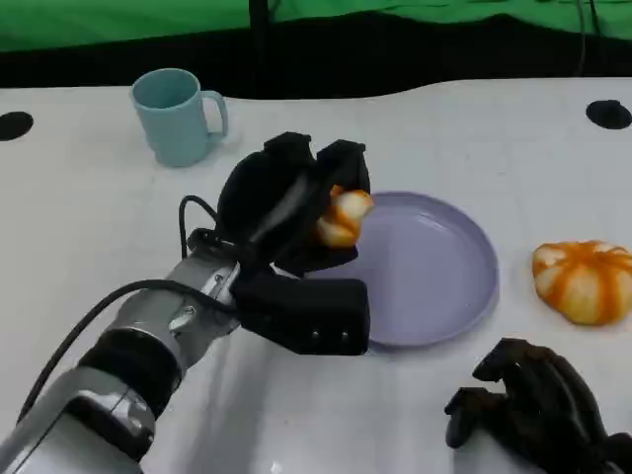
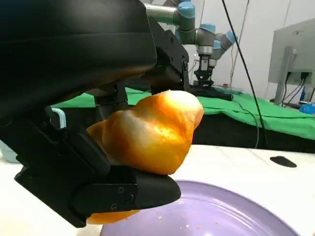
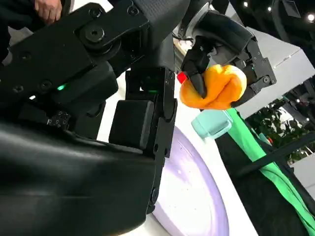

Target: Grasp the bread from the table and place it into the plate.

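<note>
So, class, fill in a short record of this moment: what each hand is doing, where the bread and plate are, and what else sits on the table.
left hand: holds the bread above the plate's left edge
right hand: hovers above the table, fingers curled, holding nothing
plate: purple, nothing on it
other items: blue mug, orange-and-white bun right of the plate

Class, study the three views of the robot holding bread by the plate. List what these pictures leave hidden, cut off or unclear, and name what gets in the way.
- Head view: most of the bread is covered by the left hand.
- Head view: the plate has its near-left rim hidden by that hand.
- Head view: the right hand is cut off by the picture's lower edge.
- Left wrist view: the blue mug is mostly hidden behind the fingers.
</note>
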